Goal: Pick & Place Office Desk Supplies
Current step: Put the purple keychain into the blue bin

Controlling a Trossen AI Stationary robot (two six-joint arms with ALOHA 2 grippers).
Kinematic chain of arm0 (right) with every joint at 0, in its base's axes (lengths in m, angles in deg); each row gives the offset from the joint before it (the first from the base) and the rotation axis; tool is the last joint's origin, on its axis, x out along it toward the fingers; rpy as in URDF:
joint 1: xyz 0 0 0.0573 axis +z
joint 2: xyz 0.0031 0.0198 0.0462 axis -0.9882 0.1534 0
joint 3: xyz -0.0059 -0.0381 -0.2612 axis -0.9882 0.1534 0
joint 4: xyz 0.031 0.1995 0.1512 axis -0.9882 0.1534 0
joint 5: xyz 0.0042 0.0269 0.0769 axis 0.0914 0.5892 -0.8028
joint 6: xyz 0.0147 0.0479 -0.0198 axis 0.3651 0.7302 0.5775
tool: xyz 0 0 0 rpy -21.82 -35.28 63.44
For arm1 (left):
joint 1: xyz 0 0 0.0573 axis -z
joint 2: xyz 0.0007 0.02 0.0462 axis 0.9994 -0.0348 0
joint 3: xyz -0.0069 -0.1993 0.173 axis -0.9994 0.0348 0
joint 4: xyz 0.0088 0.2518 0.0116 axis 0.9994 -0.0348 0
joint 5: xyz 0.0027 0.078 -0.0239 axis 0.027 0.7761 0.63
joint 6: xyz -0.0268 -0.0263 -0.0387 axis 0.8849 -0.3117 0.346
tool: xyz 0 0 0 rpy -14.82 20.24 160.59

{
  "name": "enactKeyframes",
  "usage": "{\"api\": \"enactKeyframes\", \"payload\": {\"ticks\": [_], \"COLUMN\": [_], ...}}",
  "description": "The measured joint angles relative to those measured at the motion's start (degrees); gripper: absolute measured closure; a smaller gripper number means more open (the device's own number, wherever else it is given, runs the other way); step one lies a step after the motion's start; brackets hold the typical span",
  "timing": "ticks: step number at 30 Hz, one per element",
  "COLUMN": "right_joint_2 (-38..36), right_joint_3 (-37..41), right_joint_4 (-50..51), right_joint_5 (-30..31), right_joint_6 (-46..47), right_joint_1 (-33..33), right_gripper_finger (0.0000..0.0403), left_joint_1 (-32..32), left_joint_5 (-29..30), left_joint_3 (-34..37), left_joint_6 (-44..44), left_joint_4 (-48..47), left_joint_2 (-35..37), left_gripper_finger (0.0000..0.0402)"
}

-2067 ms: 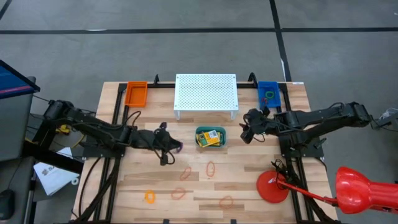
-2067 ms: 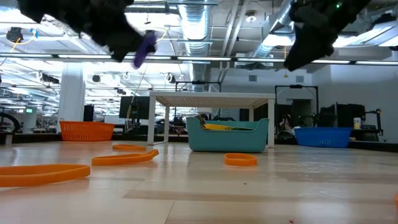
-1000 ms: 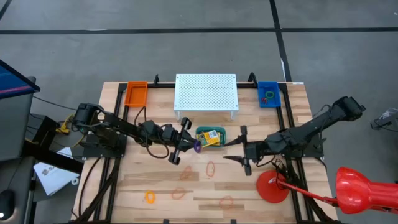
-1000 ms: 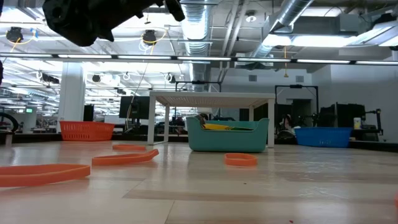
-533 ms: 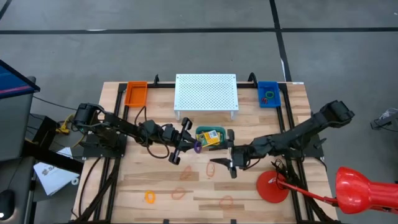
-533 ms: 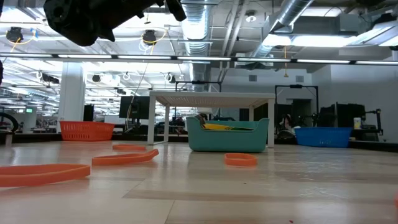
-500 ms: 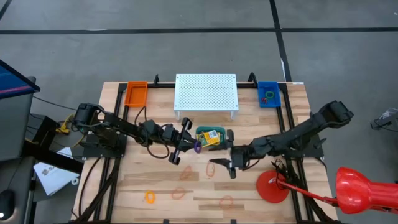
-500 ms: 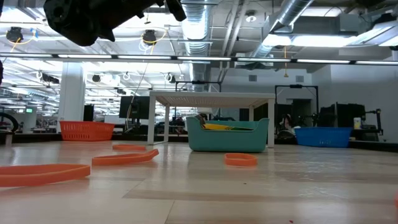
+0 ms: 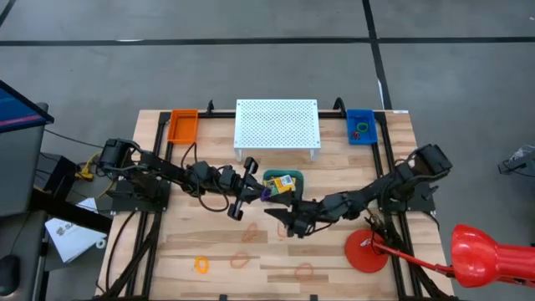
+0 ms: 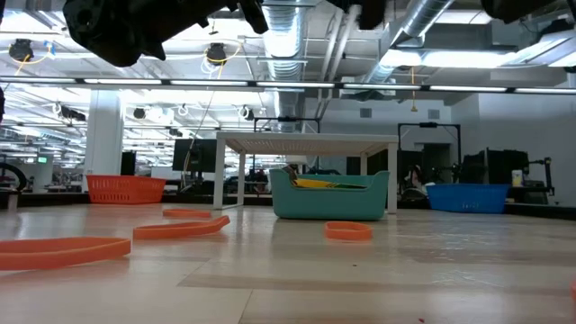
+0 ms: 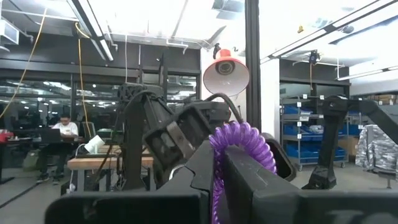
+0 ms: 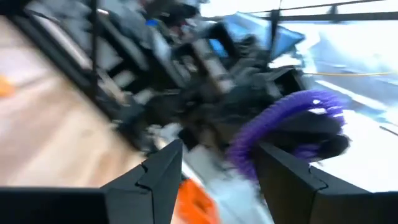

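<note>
High view: teal tray (image 9: pixel 284 177) holds a crayon box (image 9: pixel 285 183); blue bin (image 9: pixel 361 126) holds bands; orange bands (image 9: pixel 283 226) lie on the table (image 9: pixel 334 263). Left gripper (image 9: pixel 261 194) pinches a purple band (image 9: pixel 265 195); right gripper (image 9: pixel 280 216), jaws spread, is just beside it. Left wrist view: the band's coils (image 11: pixel 239 149) show.

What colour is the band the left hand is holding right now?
Purple. The band pinched in the left hand shows best in the left wrist view.

no legible text, labels or numbers anywhere
</note>
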Motion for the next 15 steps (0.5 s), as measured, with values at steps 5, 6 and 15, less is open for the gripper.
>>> {"api": "enactKeyframes", "payload": {"ticks": [5, 6, 15], "right_joint_2": [4.43, 5.20, 7.71], "right_joint_3": [-0.24, -0.24, -0.31], "right_joint_4": [-12.82, -14.93, -20.61], "right_joint_5": [6.94, 7.40, 10.43], "right_joint_6": [-10.32, -12.04, -15.52], "right_joint_1": [1.58, 1.96, 1.54], "right_gripper_finger": [0.0220, 0.0224, 0.0270], "left_joint_1": [0.33, 0.33, 0.93], "left_joint_5": [0.01, 0.01, 0.24], "left_joint_3": [0.00, 0.00, 0.02], "left_joint_6": [-0.02, -0.02, 1.31], "left_joint_4": [0.09, 0.06, 0.82], "left_joint_2": [0.00, 0.00, 0.02], "left_gripper_finger": [0.0392, 0.0392, 0.0391]}}
